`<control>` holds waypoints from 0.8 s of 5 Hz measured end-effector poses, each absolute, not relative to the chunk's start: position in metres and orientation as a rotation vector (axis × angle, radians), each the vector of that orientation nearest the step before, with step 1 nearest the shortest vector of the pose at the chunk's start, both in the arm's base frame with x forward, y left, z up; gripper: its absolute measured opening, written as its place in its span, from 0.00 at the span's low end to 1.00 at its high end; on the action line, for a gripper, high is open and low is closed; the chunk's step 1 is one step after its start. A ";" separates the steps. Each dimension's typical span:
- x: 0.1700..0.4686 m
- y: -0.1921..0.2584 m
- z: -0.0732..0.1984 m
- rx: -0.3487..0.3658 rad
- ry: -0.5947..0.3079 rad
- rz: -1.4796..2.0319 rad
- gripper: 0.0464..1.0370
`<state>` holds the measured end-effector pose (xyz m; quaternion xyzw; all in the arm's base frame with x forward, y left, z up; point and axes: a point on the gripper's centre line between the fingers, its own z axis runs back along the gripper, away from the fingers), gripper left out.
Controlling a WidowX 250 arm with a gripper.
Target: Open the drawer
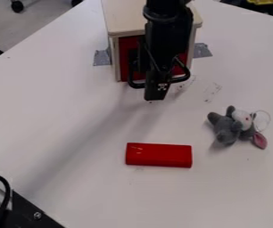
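The black gripper [155,91] hangs from the top edge over the front of a small wooden box, its tip pointing down in front of the box's red drawer face [124,55]. A black looped handle [184,78] stands out from that face and shows on both sides of the gripper. The gripper overlaps the handle's middle; whether they touch is hidden. The drawer face sits between the box's wooden side walls, under the pale wooden top [124,18].
Grey tape [102,56] lies at both sides of the box. On the white table [61,116] are a red block [159,155] below the gripper and a grey plush toy [227,129] to the right. Black hardware [28,209] stands at the lower left corner.
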<state>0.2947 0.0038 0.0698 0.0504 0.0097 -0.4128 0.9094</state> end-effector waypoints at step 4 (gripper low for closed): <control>0.338 -0.001 0.041 0.224 -0.014 -0.775 0.96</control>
